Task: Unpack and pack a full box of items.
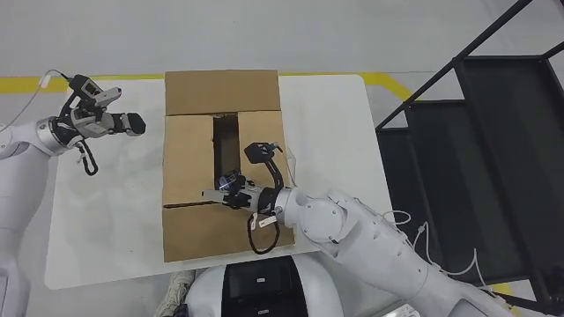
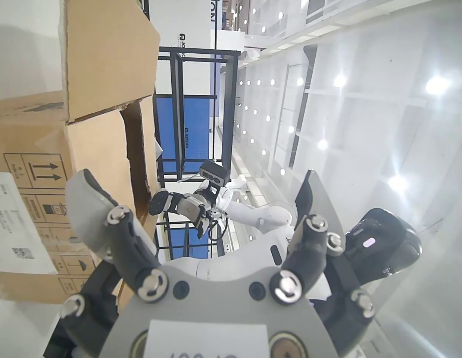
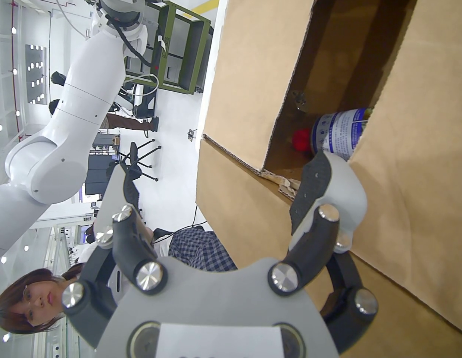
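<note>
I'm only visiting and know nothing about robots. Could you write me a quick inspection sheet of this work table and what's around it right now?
Surface: white table, carrying one box.
Job's things: cardboard box, top flaps partly open with a gap between them. Inside are a can with a blue and white label and something red that is too hidden to name.
Clutter: nothing seen.
Grippers: left gripper is open, off to the side of the box. Right gripper is open, at the edge of the box's opening.
Cables: black cable loop at the left wrist, and a second black loop at the right.
Surroundings: black metal shelf rack; yellow floor line.
</note>
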### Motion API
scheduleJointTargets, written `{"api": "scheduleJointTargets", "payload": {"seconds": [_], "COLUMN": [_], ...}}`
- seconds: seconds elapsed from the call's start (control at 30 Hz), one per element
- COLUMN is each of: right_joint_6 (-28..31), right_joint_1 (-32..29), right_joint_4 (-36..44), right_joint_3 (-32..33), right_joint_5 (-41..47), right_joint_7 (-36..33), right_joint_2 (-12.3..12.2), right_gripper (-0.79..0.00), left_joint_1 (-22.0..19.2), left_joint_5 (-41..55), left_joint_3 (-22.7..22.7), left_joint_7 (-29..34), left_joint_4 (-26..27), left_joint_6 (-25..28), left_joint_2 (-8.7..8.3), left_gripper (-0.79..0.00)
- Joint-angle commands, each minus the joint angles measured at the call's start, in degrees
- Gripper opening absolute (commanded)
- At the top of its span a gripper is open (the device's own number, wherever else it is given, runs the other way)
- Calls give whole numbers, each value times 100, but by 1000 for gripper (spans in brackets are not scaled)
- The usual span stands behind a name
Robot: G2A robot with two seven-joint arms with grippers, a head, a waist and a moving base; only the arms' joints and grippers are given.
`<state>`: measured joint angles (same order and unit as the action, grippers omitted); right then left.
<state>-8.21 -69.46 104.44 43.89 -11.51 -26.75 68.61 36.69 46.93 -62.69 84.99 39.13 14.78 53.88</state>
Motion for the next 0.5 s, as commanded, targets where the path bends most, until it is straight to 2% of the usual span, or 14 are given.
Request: {"api": "scheduleJointTargets", "payload": {"seconds": [0.0, 0.23, 0.47], "right_joint_6": [87, -604, -192], "right_joint_1": [106, 689, 1039], "right_joint_4": [-90, -674, -1370], "right_joint_3": [-44, -387, -700], "right_joint_5": [127, 447, 1122], "right_joint_7": [-36, 61, -137], "right_joint_2": [43, 315, 579], "right_gripper": [0, 0, 0], "left_joint_1": [55, 191, 340], "left_joint_5": [-133, -285, -258], "left_joint_3": [19, -68, -163], "left_joint_7": [-194, -216, -116], "left_joint_4": [162, 518, 835], "left_joint_6": [-38, -101, -228], "left_joint_2": [4, -25, -42], "left_gripper": [0, 0, 0]}}
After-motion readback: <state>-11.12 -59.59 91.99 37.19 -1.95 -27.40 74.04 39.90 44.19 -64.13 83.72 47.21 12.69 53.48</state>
